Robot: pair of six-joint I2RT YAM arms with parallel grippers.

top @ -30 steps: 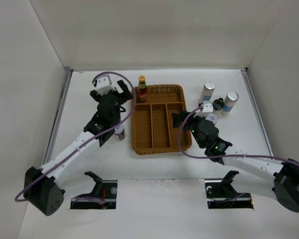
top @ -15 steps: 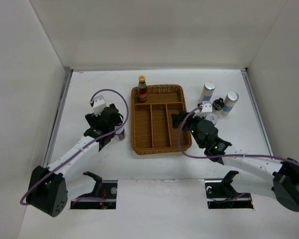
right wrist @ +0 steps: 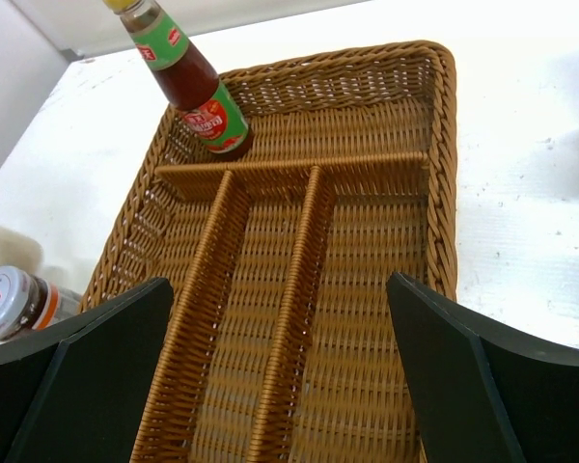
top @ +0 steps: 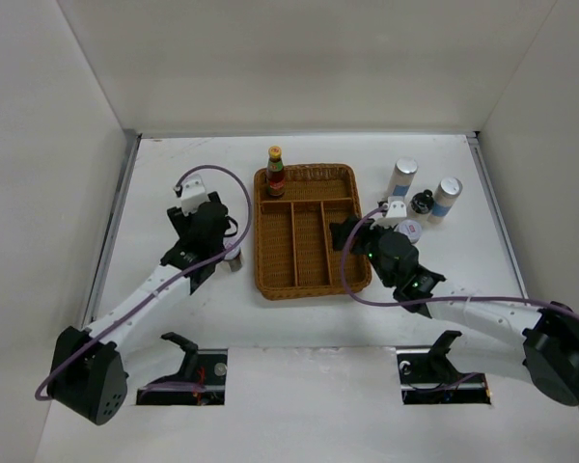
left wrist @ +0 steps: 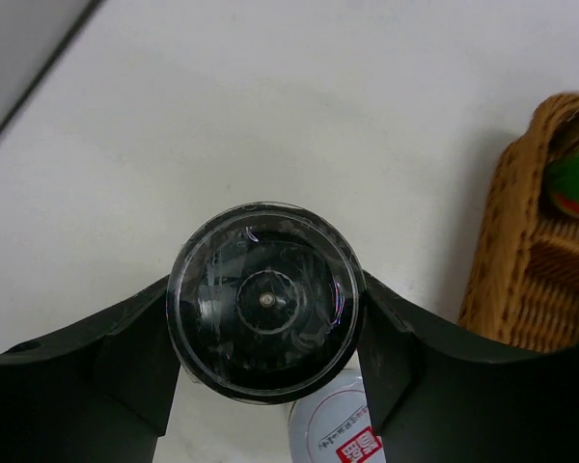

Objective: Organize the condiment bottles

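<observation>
My left gripper (left wrist: pixel 265 318) is shut on a short spice jar with a dark see-through lid (left wrist: pixel 263 299), one finger against each side. A white-capped spice jar (left wrist: pixel 333 429) stands in front of it, to the right. In the top view that pair (top: pixel 234 260) (top: pixel 228 253) stands just left of the wicker tray (top: pixel 309 289), under the left gripper. The red sauce bottle (top: pixel 275 174) stands upright in the tray's back left corner (right wrist: pixel 198 96). My right gripper (right wrist: pixel 289 386) hangs open over the tray's long compartments (top: pixel 352 234), holding nothing.
Right of the tray stand two tall white cylinders (top: pixel 401 177) (top: pixel 447 198), a squat black bottle (top: pixel 424 203) and a white-capped jar (top: pixel 408 231). White walls close in the table on three sides. The tray's woven rim (right wrist: pixel 444 174) lies under the right gripper.
The left arm drew back from beside the red sauce bottle to the jars left of the tray, and its jaws closed on the dark-lidded jar. The right arm barely moved.
</observation>
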